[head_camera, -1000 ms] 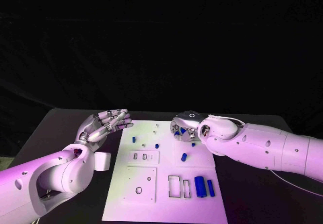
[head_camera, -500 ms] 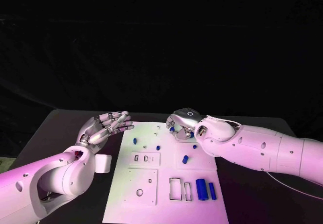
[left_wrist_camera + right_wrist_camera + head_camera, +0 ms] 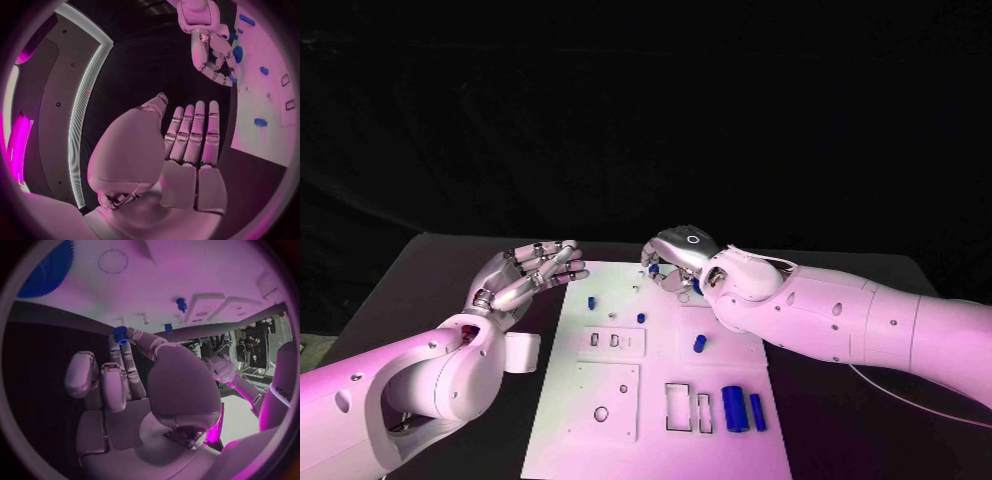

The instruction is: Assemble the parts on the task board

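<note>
The right hand (image 3: 678, 265) hangs over the upper middle of the task board (image 3: 651, 420), pinching a small blue gear (image 3: 120, 334) at its fingertips, I'd guess to carry it over a post where it belongs. The left hand (image 3: 524, 272) waits off the board's upper left edge, fingers straight, side by side and holding nothing, likely keeping out of the way. Loose blue parts (image 3: 733, 402) lie toward the lower right of the board. From the head view the gear shows at the right hand's fingertips, but the post beneath cannot be made out.
</note>
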Available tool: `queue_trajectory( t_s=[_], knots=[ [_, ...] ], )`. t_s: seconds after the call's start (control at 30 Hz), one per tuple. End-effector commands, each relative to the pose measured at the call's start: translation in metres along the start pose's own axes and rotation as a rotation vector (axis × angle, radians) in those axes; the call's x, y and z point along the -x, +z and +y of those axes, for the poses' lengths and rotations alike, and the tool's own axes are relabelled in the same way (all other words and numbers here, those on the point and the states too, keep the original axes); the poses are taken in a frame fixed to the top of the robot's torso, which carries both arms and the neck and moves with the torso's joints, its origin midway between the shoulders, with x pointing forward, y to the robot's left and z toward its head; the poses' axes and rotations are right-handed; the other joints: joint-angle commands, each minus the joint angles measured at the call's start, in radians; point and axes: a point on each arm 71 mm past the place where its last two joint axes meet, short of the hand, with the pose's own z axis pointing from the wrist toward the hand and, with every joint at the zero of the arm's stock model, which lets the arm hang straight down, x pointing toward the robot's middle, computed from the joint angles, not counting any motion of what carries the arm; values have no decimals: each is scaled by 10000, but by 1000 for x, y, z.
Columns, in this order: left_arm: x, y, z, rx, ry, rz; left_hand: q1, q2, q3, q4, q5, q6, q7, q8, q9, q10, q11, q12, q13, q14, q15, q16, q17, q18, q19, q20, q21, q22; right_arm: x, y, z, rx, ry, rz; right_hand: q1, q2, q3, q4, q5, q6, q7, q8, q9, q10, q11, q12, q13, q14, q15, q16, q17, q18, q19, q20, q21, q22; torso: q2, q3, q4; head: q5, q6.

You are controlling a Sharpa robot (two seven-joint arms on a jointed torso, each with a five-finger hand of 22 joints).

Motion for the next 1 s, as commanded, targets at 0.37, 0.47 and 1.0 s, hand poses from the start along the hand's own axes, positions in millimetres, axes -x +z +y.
queue_trajectory(
  t_s=[0.37, 0.47, 1.0],
  knots=[
    [-5, 1, -4, -88, -148, 243, -25, -50, 63, -21, -41, 13, 288, -48, -12, 1, 67, -67, -11, -41, 10, -60, 11, 143, 79, -3, 57, -9, -2, 11, 11, 217, -45, -519, 209, 90, 51, -6, 39, 11, 21, 40, 22, 389, -348, 63, 296, 537, -66, 69, 26, -183, 38, -32, 58, 26, 75, -58, 124, -16, 9],
    [-5, 2, -5, -113, -147, 259, -15, -55, 76, -33, -41, 6, 293, -57, -16, -5, 72, -88, -12, -56, 15, -77, 10, 141, 86, -4, 55, -15, -4, 12, 11, 219, -21, -479, 209, 90, 51, -6, 39, 11, 21, 40, 22, 389, -348, 63, 296, 537, -66, 69, 26, -183, 38, -32, 58, 26, 92, -68, 123, 3, 6],
    [-6, 2, -7, -138, -138, 281, -15, -55, 76, -33, -41, 6, 293, -57, -16, -5, 72, -88, -12, -56, 15, -77, 10, 141, 86, -4, 55, -15, -9, 10, 7, 74, -49, -225, 160, 84, 52, 9, -22, 1, 20, 42, 55, 378, -346, 63, 315, 531, -59, 72, 8, -178, 7, -25, 54, 19, 128, -82, 130, -8, -3]
  ],
)
